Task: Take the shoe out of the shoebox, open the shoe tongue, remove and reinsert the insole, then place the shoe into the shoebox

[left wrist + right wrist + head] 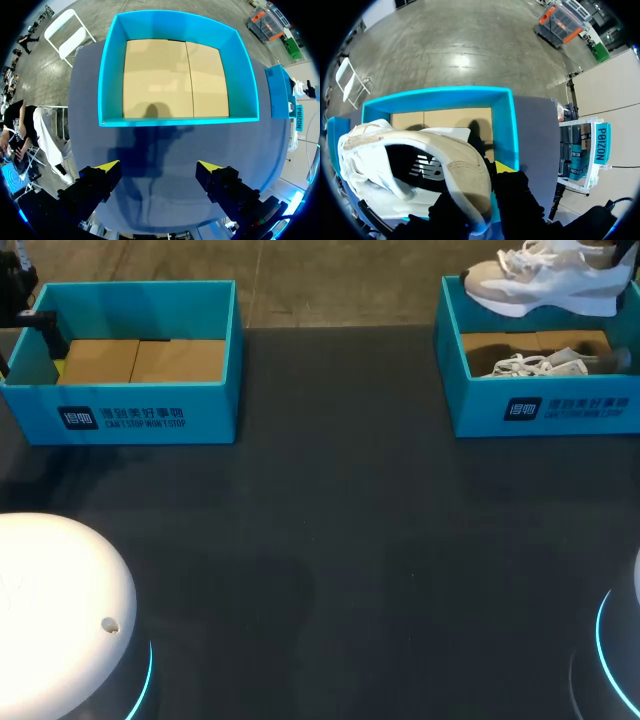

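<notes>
One dark table point(330, 540) carries two teal boxes. The left box point(130, 415) shows its brown cardboard floor, and the right box point(560, 410) has a second shoe point(535, 364) lying inside. That makes two shoes: the other shoe point(550, 280) hangs above the right box's far wall, clamped at the heel by the right gripper point(480, 181). The left gripper point(159, 166) hovers over the table just before the left box, its fingers spread wide and touching nothing. Only one yellow tip of the right gripper shows. The box wall half hides the second shoe.
</notes>
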Motion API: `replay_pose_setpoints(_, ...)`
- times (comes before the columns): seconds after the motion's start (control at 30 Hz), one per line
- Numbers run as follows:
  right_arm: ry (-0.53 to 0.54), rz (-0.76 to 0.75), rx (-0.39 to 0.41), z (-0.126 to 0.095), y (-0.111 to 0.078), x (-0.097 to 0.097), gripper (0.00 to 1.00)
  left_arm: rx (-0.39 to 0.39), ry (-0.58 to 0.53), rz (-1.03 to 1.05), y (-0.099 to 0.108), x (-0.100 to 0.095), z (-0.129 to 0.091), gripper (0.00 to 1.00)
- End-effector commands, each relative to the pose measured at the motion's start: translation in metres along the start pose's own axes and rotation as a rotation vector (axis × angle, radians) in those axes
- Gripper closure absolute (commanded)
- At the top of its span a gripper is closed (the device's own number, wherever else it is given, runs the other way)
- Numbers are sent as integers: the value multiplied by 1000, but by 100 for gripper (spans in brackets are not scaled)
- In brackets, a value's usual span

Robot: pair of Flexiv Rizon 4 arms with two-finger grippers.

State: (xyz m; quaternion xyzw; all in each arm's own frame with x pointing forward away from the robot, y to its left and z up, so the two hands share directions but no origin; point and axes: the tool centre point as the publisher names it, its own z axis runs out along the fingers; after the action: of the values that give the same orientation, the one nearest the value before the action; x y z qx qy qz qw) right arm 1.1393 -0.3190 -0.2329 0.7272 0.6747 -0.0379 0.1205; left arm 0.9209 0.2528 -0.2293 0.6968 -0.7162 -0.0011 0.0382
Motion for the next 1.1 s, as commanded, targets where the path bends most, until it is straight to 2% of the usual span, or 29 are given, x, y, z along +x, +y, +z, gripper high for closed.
replay_pose_setpoints(0.03, -11, 12, -51, 5, -5, 5, 100, 0, -2, 0, 1, 0, -1, 0)
replay_pose_setpoints(0.53, -30, 37, -102, 17, -14, 3, 100, 0, -2, 0, 1, 0, -1, 0)
replay_pose_setpoints(1.1, -32, 39, -93, 34, -1, 14, 100, 0, -2, 0, 1, 0, -1, 0)
